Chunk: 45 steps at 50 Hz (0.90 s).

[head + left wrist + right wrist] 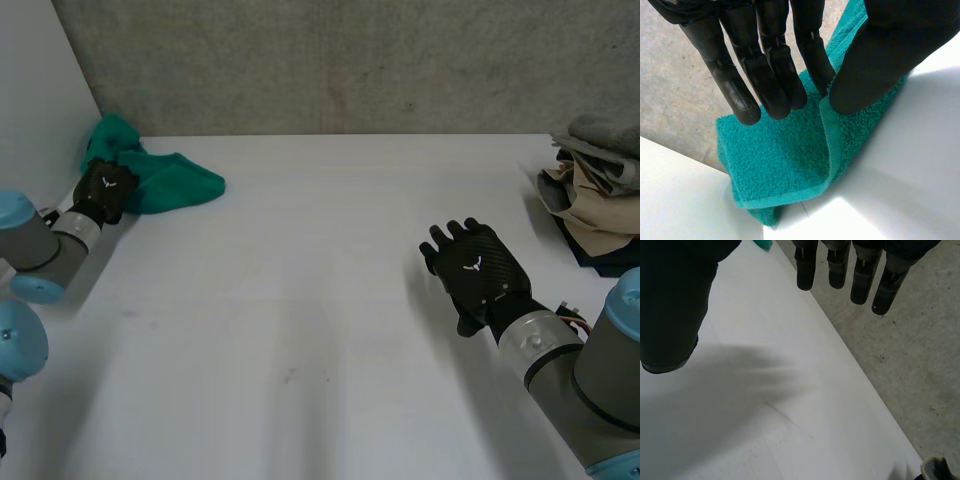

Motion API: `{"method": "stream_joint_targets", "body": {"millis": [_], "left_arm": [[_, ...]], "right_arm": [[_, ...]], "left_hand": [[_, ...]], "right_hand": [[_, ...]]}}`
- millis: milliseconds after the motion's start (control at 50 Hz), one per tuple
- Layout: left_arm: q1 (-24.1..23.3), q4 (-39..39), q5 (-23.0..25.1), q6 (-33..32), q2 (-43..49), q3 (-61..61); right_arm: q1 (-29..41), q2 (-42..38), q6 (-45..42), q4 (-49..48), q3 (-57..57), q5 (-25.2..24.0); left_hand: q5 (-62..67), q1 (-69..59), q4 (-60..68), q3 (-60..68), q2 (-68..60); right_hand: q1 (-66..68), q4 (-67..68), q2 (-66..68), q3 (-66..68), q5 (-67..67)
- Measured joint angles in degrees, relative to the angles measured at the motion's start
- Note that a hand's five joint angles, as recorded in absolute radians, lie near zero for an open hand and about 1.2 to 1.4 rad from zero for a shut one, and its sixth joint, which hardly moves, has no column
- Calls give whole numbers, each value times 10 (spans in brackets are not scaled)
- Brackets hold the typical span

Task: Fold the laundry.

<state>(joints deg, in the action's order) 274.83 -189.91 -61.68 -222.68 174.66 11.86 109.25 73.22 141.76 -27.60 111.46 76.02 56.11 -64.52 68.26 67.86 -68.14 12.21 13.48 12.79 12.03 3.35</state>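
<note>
Right hand point(478, 272) hovers relaxed; left hand point(105, 190) pinches teal towel point(180, 180).

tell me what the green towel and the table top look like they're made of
Green towel: looks like terry cloth, probably cotton. It has a fuzzy, matte looped pile and a flat stitched hem along its edge.
Table: smooth white top, likely laminate or painted board, though the look leaves that open. It has a low sheen, soft shadows and a few faint scuffs.
</note>
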Motion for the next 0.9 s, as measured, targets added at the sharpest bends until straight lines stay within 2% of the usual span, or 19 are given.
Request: {"method": "stream_joint_targets", "body": {"millis": [260,340,380,420,540,560,600,760,780,840,860,900], "left_arm": [[-7,-50,0,-42,-17,45],[-14,-81,-1,-55,-81,132],[-14,-81,-1,-55,-81,132],[-25,-118,-1,-50,-158,223],[-65,-169,-4,1,-293,361],[-65,-169,-4,1,-293,361],[-94,-178,-4,42,-361,421],[-182,-166,-5,150,-525,557],[-209,-160,-5,174,-560,587],[-227,-156,-6,189,-578,604],[-277,-146,-6,222,-612,644],[-286,-145,-6,228,-616,650]], "right_arm": [[-3,-3,0,-1,-2,0],[-4,-7,-2,-1,-3,0],[-4,-7,-2,-1,-3,0],[-5,-8,-2,-1,-4,0],[-6,-8,-3,0,-4,1],[-6,-8,-3,0,-4,1],[-8,-7,-2,0,-3,2],[-31,8,0,0,-4,7],[-41,14,1,0,-5,9],[-48,18,2,1,-7,11],[-67,26,5,2,-12,15],[-70,27,6,2,-13,16]], "left_hand": [[0,0,2,2,-3],[0,0,2,2,-3],[0,0,2,2,-3],[0,0,3,2,-4],[0,0,3,5,-5],[0,0,3,5,-5],[0,0,4,5,-5],[0,0,5,5,-5],[0,0,5,5,-5],[0,0,5,5,-5],[0,0,5,5,-5],[0,0,5,5,-5]], "right_hand": [[0,0,0,0,0],[0,0,0,0,0],[0,0,0,0,0],[0,0,0,0,0],[0,0,0,0,0],[0,0,0,0,0],[0,0,0,0,0],[0,0,0,0,0],[0,0,0,0,0],[0,0,0,0,0],[0,0,0,0,0],[0,0,0,0,0]]}}
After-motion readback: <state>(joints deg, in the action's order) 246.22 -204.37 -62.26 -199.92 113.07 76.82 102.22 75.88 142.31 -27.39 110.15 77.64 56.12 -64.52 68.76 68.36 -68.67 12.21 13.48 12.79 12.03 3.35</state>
